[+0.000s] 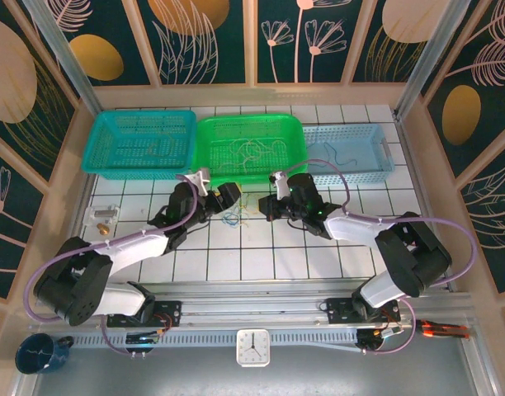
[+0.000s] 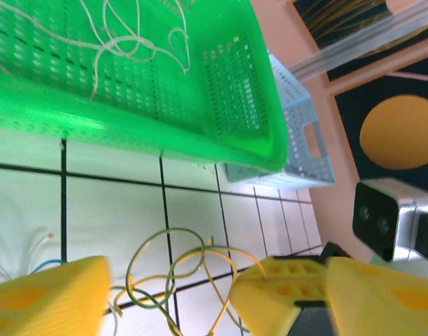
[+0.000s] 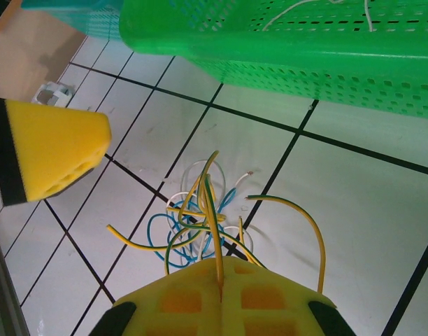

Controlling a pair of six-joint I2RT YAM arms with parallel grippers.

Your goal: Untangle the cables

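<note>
The right tool is pinching shut on a yellow-green strand of the cables, which are lying tangled on the white tiled tabletop. At nine o'clock of the tangle, the left tool is moving with its jaws apart, still short of the yellow-green loops. At twelve o'clock, the green basket is holding cream strands.
</note>
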